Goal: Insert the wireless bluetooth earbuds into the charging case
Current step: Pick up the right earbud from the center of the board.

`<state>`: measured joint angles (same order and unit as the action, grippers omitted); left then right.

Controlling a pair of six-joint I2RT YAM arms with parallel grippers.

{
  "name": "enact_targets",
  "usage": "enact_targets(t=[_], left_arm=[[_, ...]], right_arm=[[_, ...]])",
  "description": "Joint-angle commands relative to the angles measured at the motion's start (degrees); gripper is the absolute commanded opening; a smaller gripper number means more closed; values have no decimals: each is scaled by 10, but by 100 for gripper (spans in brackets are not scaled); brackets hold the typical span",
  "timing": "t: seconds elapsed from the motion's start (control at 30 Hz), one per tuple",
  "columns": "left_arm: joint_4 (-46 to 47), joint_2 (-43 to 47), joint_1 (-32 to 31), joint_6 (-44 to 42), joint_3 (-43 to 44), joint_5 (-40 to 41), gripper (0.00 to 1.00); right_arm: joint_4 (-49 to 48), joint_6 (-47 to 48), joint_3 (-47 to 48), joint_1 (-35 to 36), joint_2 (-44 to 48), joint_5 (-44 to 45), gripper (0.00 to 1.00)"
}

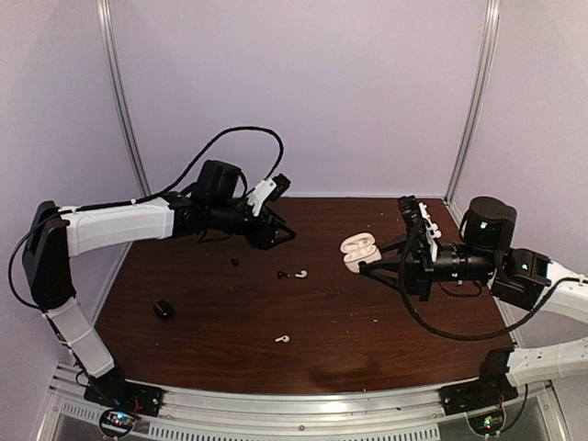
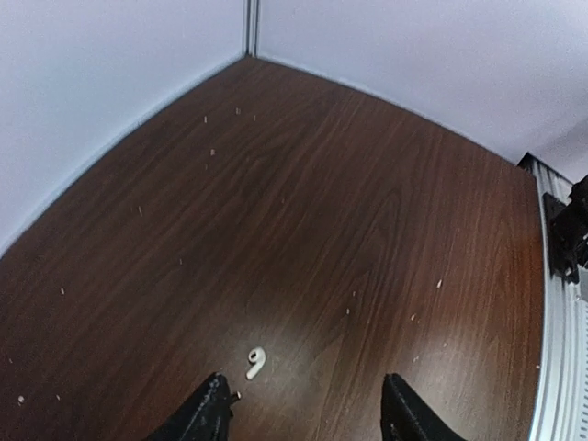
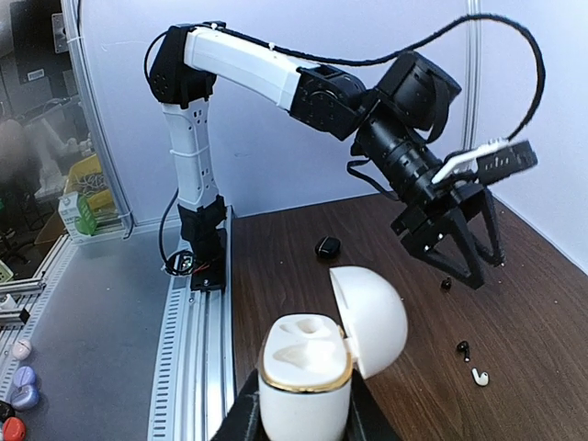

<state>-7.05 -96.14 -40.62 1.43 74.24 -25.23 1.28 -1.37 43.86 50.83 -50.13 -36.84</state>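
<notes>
The white charging case [image 3: 306, 390] stands upright with its lid [image 3: 372, 317] swung open and both sockets empty. My right gripper [image 3: 303, 424] is shut on its body. The top view shows the case [image 1: 357, 249] at the table's right middle. My left gripper [image 1: 281, 236] hovers open over the table's middle. Between its fingers and just ahead of the left fingertip [image 2: 209, 409] lies a white earbud [image 2: 255, 362]. This white earbud [image 1: 301, 273] has a black earbud [image 1: 280, 274] beside it. Another black earbud [image 1: 234, 262] lies further left, and a second white earbud [image 1: 282, 338] nearer the front.
A black charging case [image 1: 163, 310] sits shut near the table's left edge, also visible as the black case [image 3: 328, 246] in the right wrist view. White walls enclose the back and sides. A metal rail [image 1: 294, 404] runs along the front edge.
</notes>
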Motion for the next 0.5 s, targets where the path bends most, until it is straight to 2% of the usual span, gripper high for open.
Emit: enact_targets(t=[0.0,0.07,0.2,0.47], left_arm=[[-114,-14,-5,-33,-4,11,57],[-139,-8,-16,-33,-20,13,57],[-228,-24,-58,-51,-26,69,57],[-375,-103,-132,-58,34,129,52]], right_arm=[[12,6,0,3,21,18,0],[12,6,-4,4,25,19,0],[12,6,-10,4,25,15,0],[18,7,-11,4,28,9,0]])
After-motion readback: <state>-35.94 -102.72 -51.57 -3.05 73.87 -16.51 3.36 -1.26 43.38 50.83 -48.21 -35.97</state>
